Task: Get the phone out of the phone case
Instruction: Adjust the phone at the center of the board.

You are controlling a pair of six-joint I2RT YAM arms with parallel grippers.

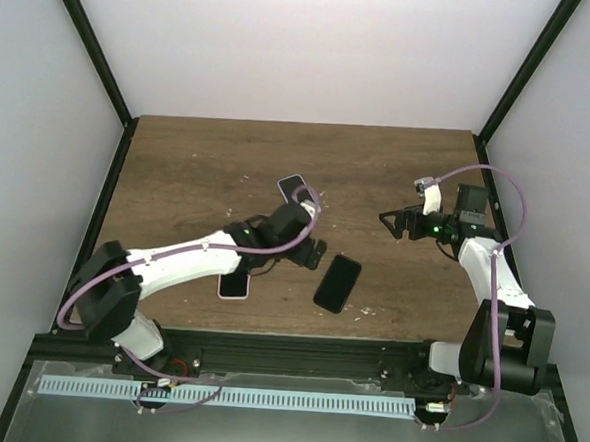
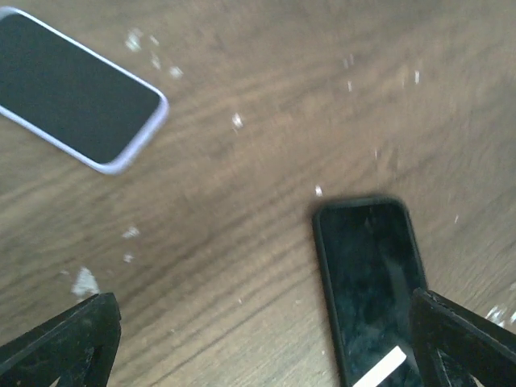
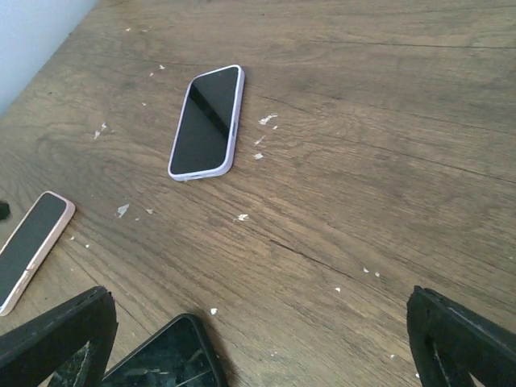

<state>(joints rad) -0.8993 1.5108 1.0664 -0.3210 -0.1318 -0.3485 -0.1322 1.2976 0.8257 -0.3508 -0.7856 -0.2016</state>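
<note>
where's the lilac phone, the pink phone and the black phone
lilac phone (image 3: 206,122), right wrist view, middle of screen
pink phone (image 3: 28,246), right wrist view, left edge of screen
black phone (image 2: 369,270), left wrist view, lower right of screen

top: overhead, far, whole table (image 1: 398,167) | wrists: low, close, angled down | all share black phone (image 1: 337,283)

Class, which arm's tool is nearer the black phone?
Left. The left tool is right by the far end of the black phone; the right tool is off to the right, farther back.
</note>
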